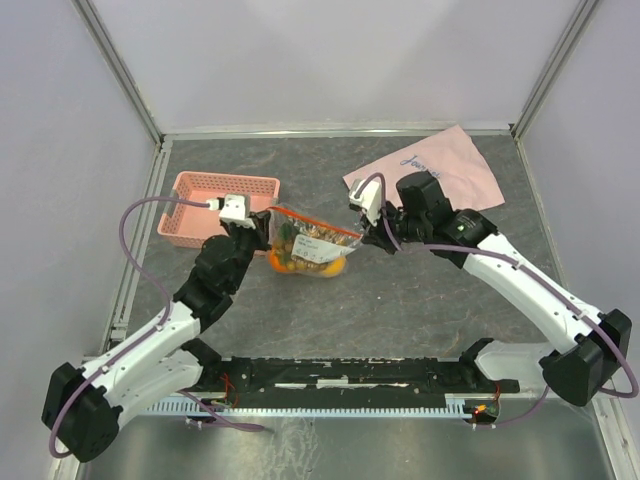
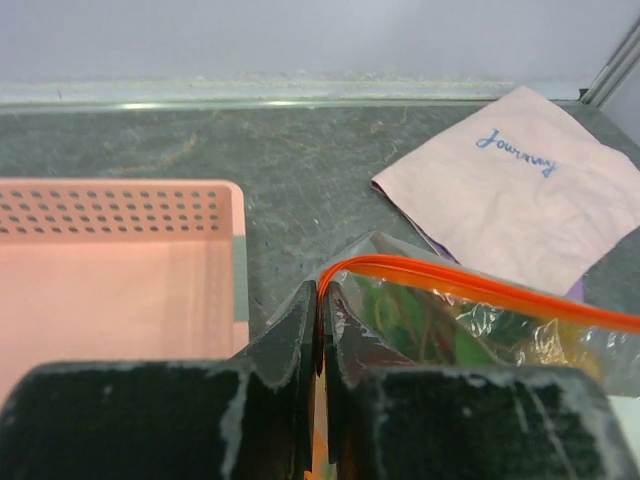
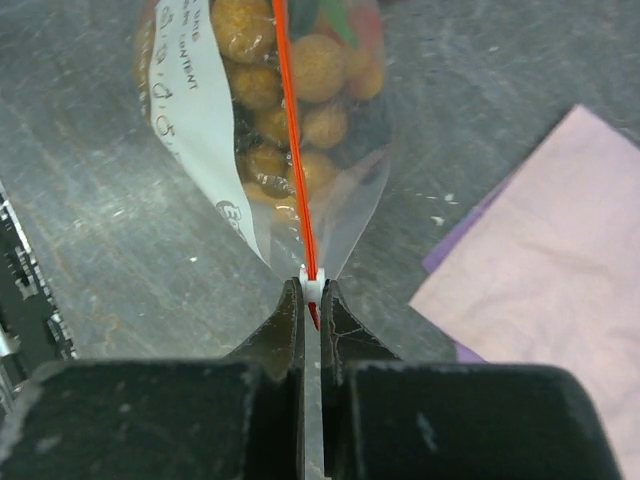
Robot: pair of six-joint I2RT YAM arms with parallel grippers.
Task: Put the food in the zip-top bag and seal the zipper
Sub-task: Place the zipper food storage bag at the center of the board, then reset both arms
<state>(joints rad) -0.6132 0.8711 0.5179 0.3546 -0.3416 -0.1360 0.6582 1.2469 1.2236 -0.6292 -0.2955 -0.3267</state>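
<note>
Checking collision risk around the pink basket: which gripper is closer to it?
Left. The left gripper pinches one end of the zipper right beside the pink basket. The right gripper pinches the other end, across the zip-top bag, nearer the pink cloth.

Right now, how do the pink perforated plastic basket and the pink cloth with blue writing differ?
The pink perforated plastic basket is rigid with raised walls; the pink cloth with blue writing lies flat. Basket is salmon, far left; cloth is paler, far right. Both are pink rectangles.
</note>
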